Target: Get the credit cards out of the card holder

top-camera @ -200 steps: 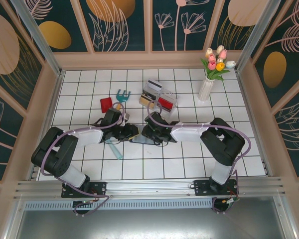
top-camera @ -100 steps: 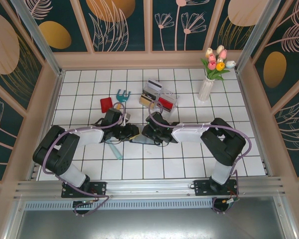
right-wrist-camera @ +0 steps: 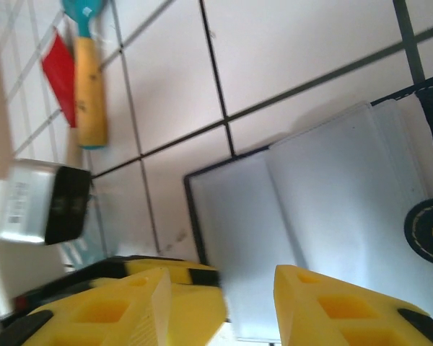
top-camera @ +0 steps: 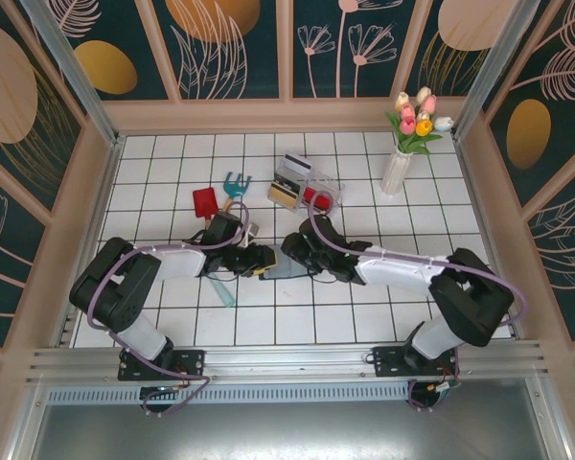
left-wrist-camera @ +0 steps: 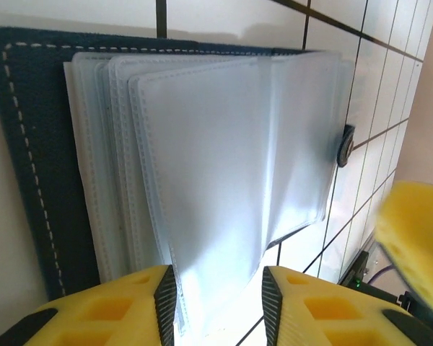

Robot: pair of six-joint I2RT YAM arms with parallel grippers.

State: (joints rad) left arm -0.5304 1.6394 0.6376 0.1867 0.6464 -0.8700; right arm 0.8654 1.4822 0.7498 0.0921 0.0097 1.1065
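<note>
Right arm's elbow has swung outward. Card holder (top-camera: 284,270) lies open on the bench (top-camera: 364,307), left end effector (left-wrist-camera: 220,277) and right end effector (right-wrist-camera: 220,277) both spread over its sleeves. Clamp down now and floppy sleeves could bunch, dragging it.

Card holder (top-camera: 284,270) on the table (top-camera: 364,316) between left pincer (top-camera: 264,257) and right pincer (top-camera: 298,253); credit card (top-camera: 203,201) behind it, leftward

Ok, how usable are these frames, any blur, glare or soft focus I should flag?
Top external: sharp, evenly lit, only soft shadows on the table. Left wrist: the card holder shows crisp stitching; the left gripper looks fairly sharp, but a yellow blob at the right edge is badly out of focus. Right wrist: soft throughout, the red shovel and tool handle blurred.
</note>
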